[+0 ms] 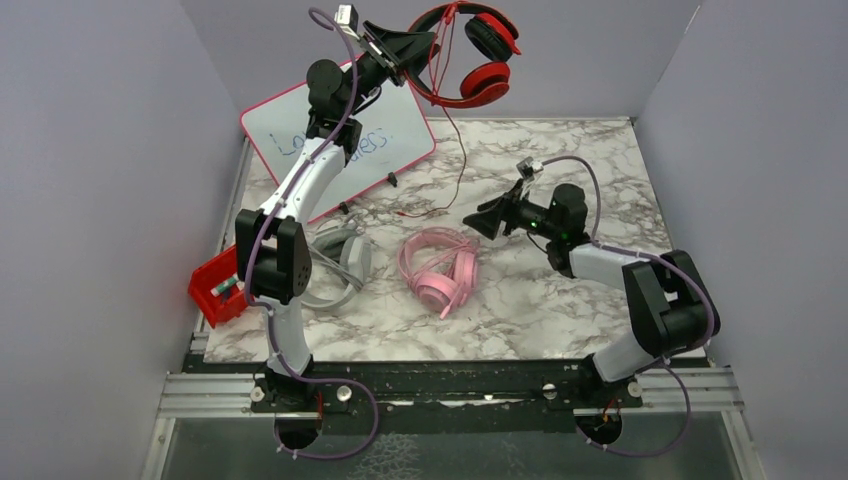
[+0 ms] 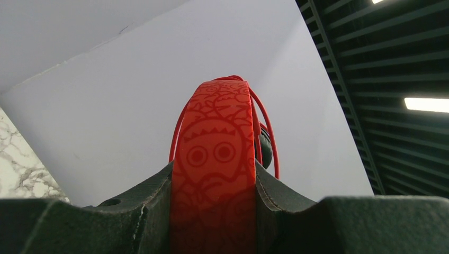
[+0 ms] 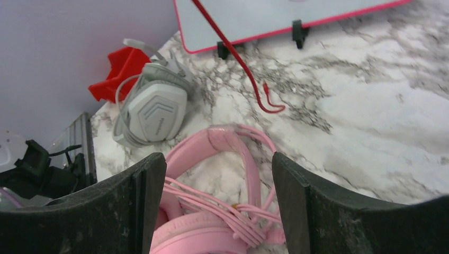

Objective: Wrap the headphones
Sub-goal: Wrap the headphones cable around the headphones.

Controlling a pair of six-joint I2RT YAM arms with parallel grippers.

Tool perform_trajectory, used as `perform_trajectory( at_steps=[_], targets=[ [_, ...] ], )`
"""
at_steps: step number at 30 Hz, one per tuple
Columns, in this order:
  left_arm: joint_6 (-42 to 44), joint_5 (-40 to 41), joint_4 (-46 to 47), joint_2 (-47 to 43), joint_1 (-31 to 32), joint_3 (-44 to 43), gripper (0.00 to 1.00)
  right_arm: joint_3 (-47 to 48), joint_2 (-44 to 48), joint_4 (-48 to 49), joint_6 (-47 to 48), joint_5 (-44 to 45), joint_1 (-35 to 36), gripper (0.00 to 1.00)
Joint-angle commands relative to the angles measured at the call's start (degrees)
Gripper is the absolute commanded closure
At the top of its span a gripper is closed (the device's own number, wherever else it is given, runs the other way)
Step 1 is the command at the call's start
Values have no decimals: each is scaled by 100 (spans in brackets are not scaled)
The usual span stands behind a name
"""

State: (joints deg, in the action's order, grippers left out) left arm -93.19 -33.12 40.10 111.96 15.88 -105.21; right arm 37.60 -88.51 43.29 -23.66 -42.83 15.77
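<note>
- The left gripper (image 1: 408,45) clamps the red-and-black headphones (image 1: 470,55) by the headband (image 2: 213,159), held aloft with the cups pointing right.
- The right gripper (image 3: 217,201) is wide open and empty, near the pink headphones (image 1: 440,270).
- Marble tabletop (image 1: 560,300), grey walls (image 1: 100,150).

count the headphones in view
3. The red pair is held up high in the left gripper; the pink pair lies mid-way across the table; the grey pair lies beside the red bin, partly hidden by the left arm.

Pale lavender walls (image 1: 90,150) enclose a white-grey marbled counter (image 1: 560,300) on three sides. Overhead, a dark slatted ceiling (image 2: 370,42) carries lit strip lights (image 2: 426,104).
</note>
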Motion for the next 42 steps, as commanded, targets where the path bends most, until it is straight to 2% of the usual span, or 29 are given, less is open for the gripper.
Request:
perform_trajectory(
  at_steps=[1, 5, 12, 17, 21, 23, 26, 28, 35, 42],
  targets=[
    [-168, 90, 232, -395, 20, -150, 100, 92, -420, 1590, -255, -539, 80, 23],
    [-159, 118, 234, -438, 20, -59, 100, 280, -1031, 2222, -580, -396, 201, 24],
    [-224, 100, 234, -421, 21, -147, 100, 856, -1858, 2745, -766, -203, 568, 29],
    [-230, 87, 236, -421, 20, -153, 100, 1050, -2366, 3593, -1276, -112, 720, 30],
    [-271, 68, 236, -427, 29, -127, 100, 1071, -2538, 3647, -1406, 71, 760, 36],
    [-327, 33, 240, -461, 34, -88, 100, 1021, -2570, 3621, -1371, 244, 741, 50],
    [-543, -102, 258, -569, 55, -2, 100, 1145, -2625, 3425, -1323, 352, 594, 83],
    [-693, -249, 284, -646, 72, -4, 100, 1314, -2720, 3300, -1372, 352, 395, 99],
    [-605, -804, 267, -1286, 250, 649, 100, 2209, -2919, 2516, -1416, -26, -522, 100],
    [0, -1637, 159, -1481, 600, 1160, 100, 3409, -3065, 1253, -861, -751, -706, 100]
  ],
)
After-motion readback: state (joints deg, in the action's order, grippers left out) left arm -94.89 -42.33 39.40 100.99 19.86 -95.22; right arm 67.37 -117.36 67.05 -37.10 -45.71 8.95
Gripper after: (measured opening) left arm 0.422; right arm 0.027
